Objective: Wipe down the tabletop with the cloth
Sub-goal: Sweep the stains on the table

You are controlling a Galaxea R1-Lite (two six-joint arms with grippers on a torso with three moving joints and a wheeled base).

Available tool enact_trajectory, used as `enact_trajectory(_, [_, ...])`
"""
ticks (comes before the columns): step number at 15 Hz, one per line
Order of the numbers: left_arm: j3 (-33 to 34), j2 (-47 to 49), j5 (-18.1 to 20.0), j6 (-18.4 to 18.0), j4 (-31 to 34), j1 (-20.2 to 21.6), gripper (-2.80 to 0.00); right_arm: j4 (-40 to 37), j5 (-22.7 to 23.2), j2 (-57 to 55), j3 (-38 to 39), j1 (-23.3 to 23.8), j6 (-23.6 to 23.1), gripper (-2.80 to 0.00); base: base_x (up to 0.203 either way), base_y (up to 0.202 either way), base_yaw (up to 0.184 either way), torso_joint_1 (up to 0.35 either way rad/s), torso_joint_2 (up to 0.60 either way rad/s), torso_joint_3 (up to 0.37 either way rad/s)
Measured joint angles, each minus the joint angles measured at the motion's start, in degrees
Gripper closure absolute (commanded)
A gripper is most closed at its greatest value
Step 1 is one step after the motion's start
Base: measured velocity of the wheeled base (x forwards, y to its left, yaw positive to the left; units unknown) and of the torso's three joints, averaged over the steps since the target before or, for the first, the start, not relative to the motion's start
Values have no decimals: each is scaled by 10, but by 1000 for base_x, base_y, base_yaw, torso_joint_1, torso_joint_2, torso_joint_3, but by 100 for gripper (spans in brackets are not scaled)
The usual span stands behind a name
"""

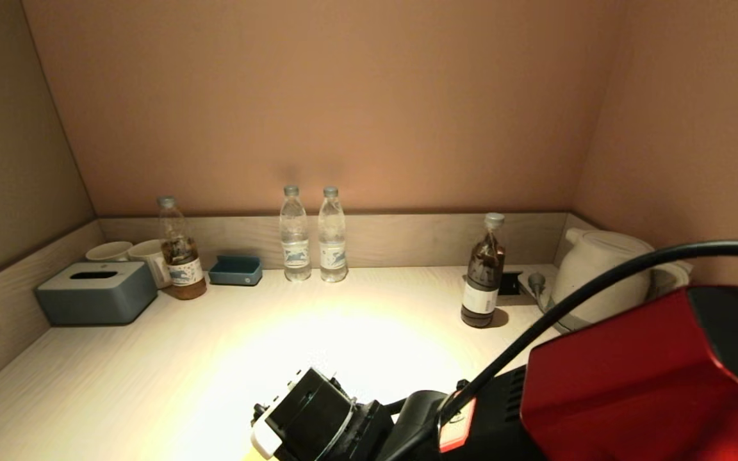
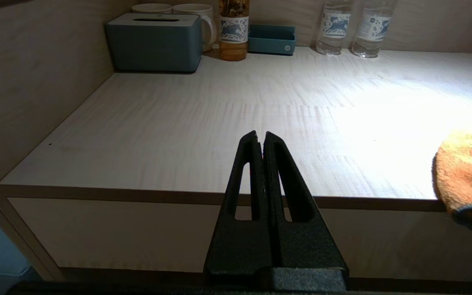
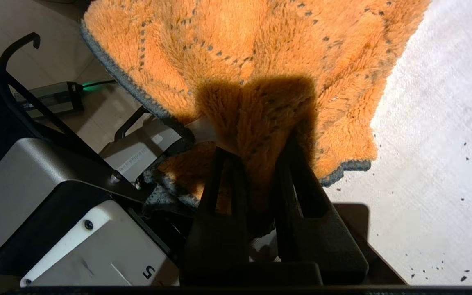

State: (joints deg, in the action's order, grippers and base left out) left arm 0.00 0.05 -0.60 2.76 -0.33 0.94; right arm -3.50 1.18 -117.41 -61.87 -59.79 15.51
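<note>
Cloth (image 3: 260, 61) = fluffy microfibre, soft, light, floppy, zero stiffness, so it'll bunch n drag when you push. Sitting at front edge of bench (image 2: 203, 135), right of middle, one corner drooping off the edge. Right gripper (image 3: 260, 164) fingers clenched on a pinched fold mid-cloth, decent hold imo. Left gripper (image 2: 260, 141) idle off front edge, fingers pressed together, nothing in them. Dark crumbs (image 3: 465, 151) on bench nearby.

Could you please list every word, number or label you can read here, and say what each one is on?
"5": white plate on the robot's grey housing, right wrist view.
Printed labels on the two clear water bottles and two dark-liquid bottles: too small to read.
Red-and-white sticker on the right arm: unreadable.
</note>
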Motion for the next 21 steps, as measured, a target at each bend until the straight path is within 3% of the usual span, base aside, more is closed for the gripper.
enact_trajectory(6, [0, 0, 0, 0, 0, 0, 0, -9, -6, 61, 61, 54, -2, 0, 0, 0, 0, 0, 0, 0])
enact_trajectory(13, [0, 0, 0, 0, 0, 0, 0, -4, -7, 89, 85, 150, -15, 0, 0, 0, 0, 0, 0, 0])
enact_trajectory(21, [0, 0, 0, 0, 0, 0, 0, -4, -7, 174, 195, 199, -32, 0, 0, 0, 0, 0, 0, 0])
